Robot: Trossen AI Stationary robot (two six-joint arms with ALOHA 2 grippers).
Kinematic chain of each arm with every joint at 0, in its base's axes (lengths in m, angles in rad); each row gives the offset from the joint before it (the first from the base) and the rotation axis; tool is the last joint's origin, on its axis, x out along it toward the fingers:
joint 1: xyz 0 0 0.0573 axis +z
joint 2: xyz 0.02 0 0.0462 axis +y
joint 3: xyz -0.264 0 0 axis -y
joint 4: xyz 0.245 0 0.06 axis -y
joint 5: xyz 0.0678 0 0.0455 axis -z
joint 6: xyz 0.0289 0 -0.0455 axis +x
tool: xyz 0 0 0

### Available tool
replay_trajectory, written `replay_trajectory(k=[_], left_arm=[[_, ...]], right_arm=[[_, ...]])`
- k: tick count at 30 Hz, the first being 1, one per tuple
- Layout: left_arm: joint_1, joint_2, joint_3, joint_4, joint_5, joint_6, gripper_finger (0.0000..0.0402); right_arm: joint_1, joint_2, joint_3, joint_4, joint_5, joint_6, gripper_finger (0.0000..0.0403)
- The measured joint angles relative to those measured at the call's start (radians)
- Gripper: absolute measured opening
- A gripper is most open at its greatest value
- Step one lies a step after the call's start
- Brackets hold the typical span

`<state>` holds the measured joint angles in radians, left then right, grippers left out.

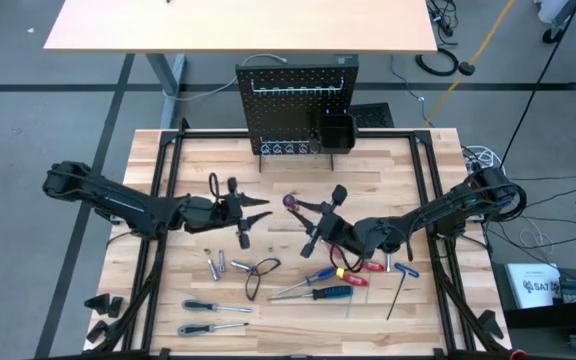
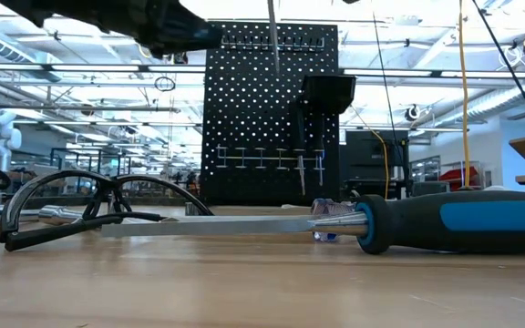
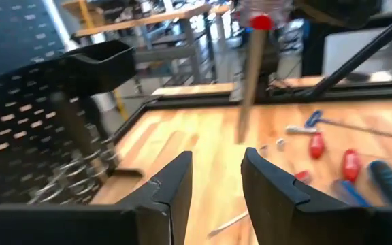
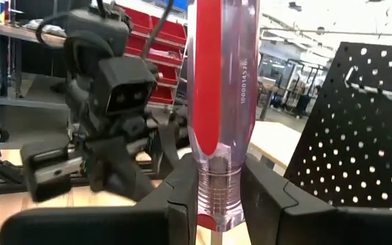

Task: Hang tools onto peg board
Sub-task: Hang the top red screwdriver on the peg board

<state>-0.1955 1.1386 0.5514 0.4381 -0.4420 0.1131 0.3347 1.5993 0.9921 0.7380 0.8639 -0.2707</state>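
Observation:
My right gripper (image 4: pixel 220 197) is shut on a screwdriver with a clear handle and red core (image 4: pixel 222 82), above the table's middle (image 1: pixel 290 203). Its thin shaft (image 2: pixel 272 41) points down in front of the peg board (image 1: pixel 296 105). The board is an upright black perforated panel at the far edge, with a black bin (image 1: pixel 336 130) on its right side. My left gripper (image 3: pixel 216 184) is open and holds nothing. It stands just left of the screwdriver (image 1: pixel 260 210), level and facing it. My right gripper pinches the screwdriver's handle at its ribbed narrow neck (image 4: pixel 218 184), between the two fingers. The fingers come in level from the table's right side and lie across the tool. The screwdriver stands upright, handle up and shaft down, lifted clear of the table.
Loose tools lie near the front edge: a blue-handled screwdriver (image 1: pixel 328 293), red-handled ones (image 1: pixel 353 270), a pair of black-framed glasses, silver bits (image 1: pixel 218 265), a thin hex key (image 1: pixel 398 290) and two more screwdrivers (image 1: pixel 213 308). Bare wood lies between the grippers and the board.

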Motion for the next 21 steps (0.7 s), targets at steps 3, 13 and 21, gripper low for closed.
replay_trajectory(k=[3,13,21], left_arm=[[0.003,-0.064,0.000,-0.096,-0.059,0.005,0.0130],[0.440,-0.212,-0.001,-0.248,0.266,0.092,0.0129],[0.911,-0.176,-0.002,-0.200,0.806,0.085,0.0129]], right_arm=[[-0.002,-0.001,-0.018,-0.013,0.003,0.054,0.0069],[0.066,-0.001,-0.112,-0.006,0.108,0.196,0.0069],[0.110,-0.005,-0.146,-0.009,0.183,0.190,0.0069]])
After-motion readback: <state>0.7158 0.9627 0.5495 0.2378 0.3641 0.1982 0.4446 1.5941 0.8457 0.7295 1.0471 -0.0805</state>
